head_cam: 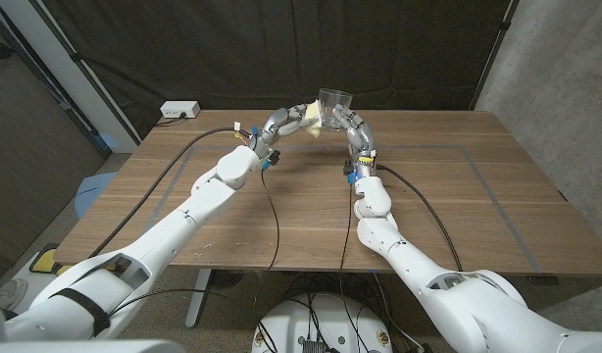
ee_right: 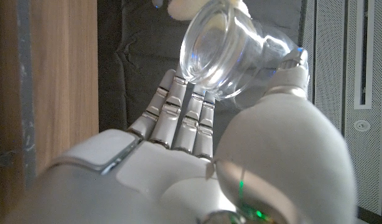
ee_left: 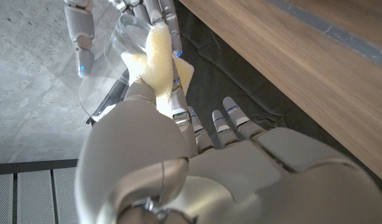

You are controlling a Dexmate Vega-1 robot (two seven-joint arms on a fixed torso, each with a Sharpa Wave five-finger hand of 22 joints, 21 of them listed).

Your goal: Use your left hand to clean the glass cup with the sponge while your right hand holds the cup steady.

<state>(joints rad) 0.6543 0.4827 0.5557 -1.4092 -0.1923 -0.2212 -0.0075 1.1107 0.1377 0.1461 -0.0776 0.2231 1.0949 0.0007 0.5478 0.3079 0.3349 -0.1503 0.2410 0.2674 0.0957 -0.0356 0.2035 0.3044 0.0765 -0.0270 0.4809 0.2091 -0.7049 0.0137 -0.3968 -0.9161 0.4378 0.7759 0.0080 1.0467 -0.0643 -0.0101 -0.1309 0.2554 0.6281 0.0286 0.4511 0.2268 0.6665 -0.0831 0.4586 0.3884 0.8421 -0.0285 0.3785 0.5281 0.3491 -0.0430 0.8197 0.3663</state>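
Scrubbing step: clear glass cup (head_cam: 334,106) lifted over wooden counter's (head_cam: 428,196) far edge, grasped by right robot hand (head_cam: 351,126); left robot hand (head_cam: 281,122) pinching yellow sponge (head_cam: 309,114) against cup. Next: rub along wall.

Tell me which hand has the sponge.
The left hand pinches the yellow sponge against the glass cup; the right hand grips only the cup.

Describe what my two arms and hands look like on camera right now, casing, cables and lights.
Both arms have glossy white rounded shells with bulbous joints. The left hand and right hand are silver-grey metal with segmented fingers. Thin black cables run over the table to each wrist, where small blue and yellow connectors sit. Blue lights glow on the fingers, green at the right wrist.
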